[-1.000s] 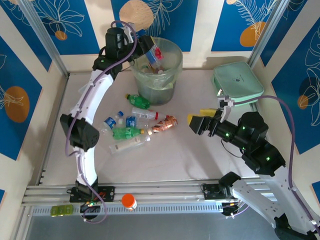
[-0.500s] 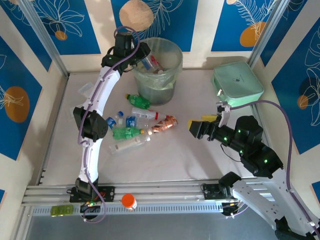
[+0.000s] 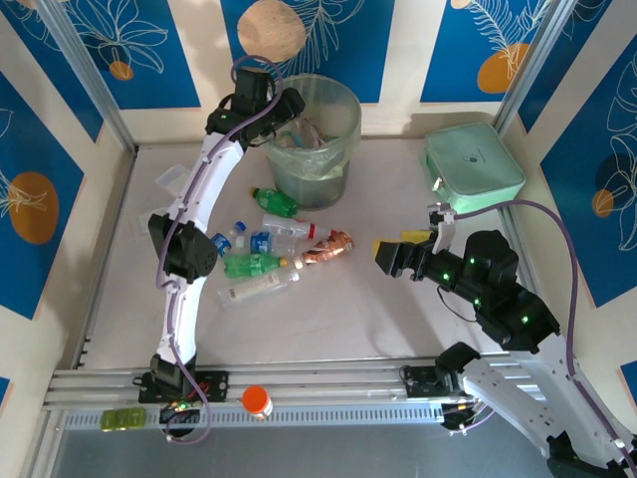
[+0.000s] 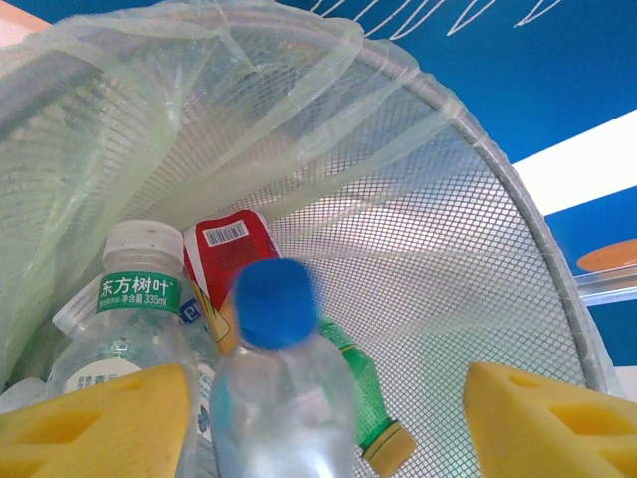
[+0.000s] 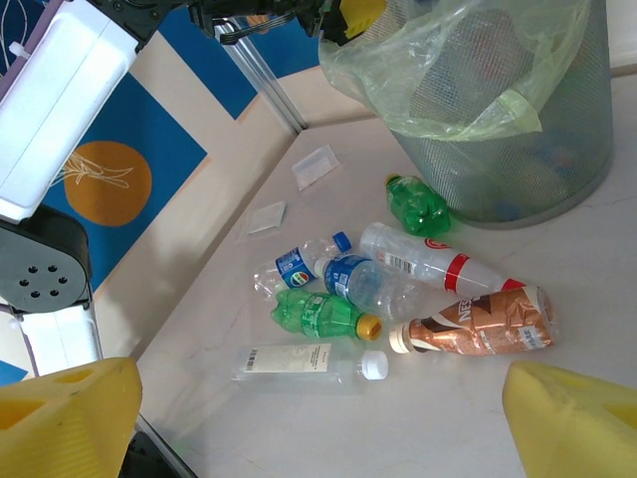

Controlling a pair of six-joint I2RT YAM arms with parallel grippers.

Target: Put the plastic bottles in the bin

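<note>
Reach marked my left arm (image 3: 202,181): from its base at the near edge it ran up the left side of the tabletop (image 3: 348,319), bent at the elbow, and ended far back with the wrist turned right, so that my left end effector (image 4: 325,418) hung over the left rim of the bin (image 3: 333,174), looking down into it. Its yellow pads (image 4: 95,418) stood well apart and clamped nothing. A clear blue-capped bottle (image 4: 284,388), blurred, was between them, close against the pad on the left of the wrist view and with a wide gap to the other. Beyond it, inside the bag-lined mesh wall, lay a white-capped bottle (image 4: 139,309) with a green label, a red-labelled one (image 4: 231,244) and a green bottle (image 4: 370,418) with a yellow cap. My right arm (image 3: 503,299) was folded high over the right half of the tabletop, forearm pointing left. My right end effector (image 3: 396,249) hovered with its pads spread wide, holding and touching nothing, facing the loose plastic bottles (image 3: 269,249). Those lay in a cluster on the tabletop just in front of the bin: two green, two blue-labelled, a red-banded clear one, a crushed brown one and a flat clear one with a white cap.
</note>
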